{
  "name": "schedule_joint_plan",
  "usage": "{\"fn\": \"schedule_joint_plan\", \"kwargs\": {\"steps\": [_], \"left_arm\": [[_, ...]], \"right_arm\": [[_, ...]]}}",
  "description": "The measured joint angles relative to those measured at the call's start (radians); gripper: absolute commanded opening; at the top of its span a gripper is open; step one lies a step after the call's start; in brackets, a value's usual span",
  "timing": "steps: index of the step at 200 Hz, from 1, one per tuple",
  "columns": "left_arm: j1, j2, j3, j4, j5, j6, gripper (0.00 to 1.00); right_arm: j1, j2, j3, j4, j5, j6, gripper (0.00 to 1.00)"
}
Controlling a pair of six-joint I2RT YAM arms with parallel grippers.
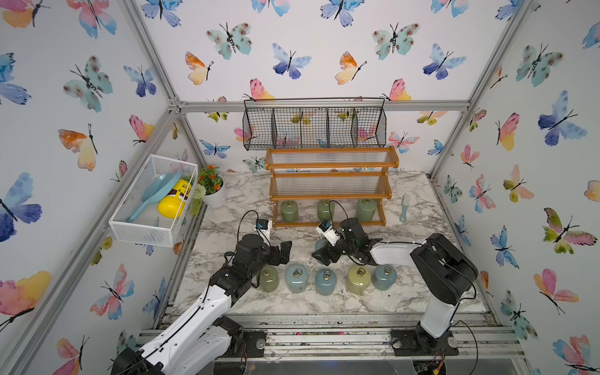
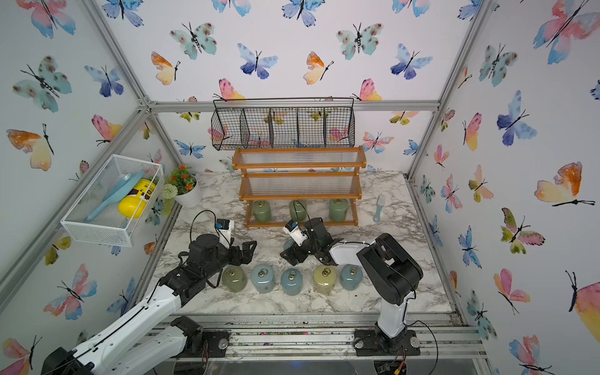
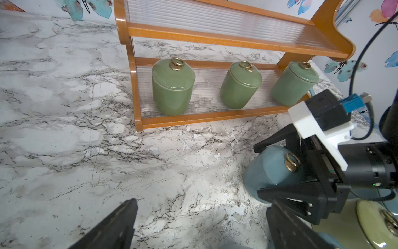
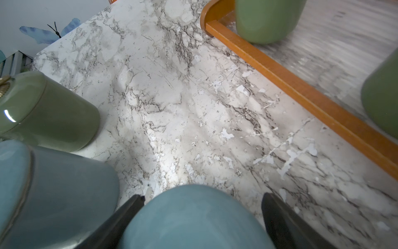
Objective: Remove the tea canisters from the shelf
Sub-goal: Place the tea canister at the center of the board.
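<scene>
Toward the left of the marble table [image 1: 418, 259], the left claw [image 1: 281, 254] hangs with its jaws spread wide and nothing between them, just above the green end of a row of five canisters [image 1: 325, 281] standing off the shelf near the table's front edge. Straight beyond that claw, toward the back wall, the left green canister [image 1: 289, 211] stands upright on the lowest tier of the shelf [image 1: 298, 224], its long axis vertical and its ring-pull on top. The middle green canister [image 1: 323, 211] and the right green canister [image 1: 366, 209] stand spaced along the same tier, and the two upper tiers are bare. Further right, the right claw [image 4: 202, 196] straddles a pale blue canister [image 4: 193, 222] that stands upright on the table just in front of the shelf, one finger on either side. Whether the fingers grip it or stand clear of it I cannot tell. Three canisters are left to remove. The left claw is free and nearest the left green one, so a low, level reach forward under the middle tier looks fitting.
</scene>
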Motion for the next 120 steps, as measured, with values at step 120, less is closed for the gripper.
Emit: {"fn": "schedule_joint_plan", "kwargs": {"steps": [120], "left_arm": [[0.0,-0.008,-0.007,0.0,0.0,0.0,0.98]], "right_arm": [[0.001,-0.041,-0.004,-0.023,0.005,0.003,0.99]]}}
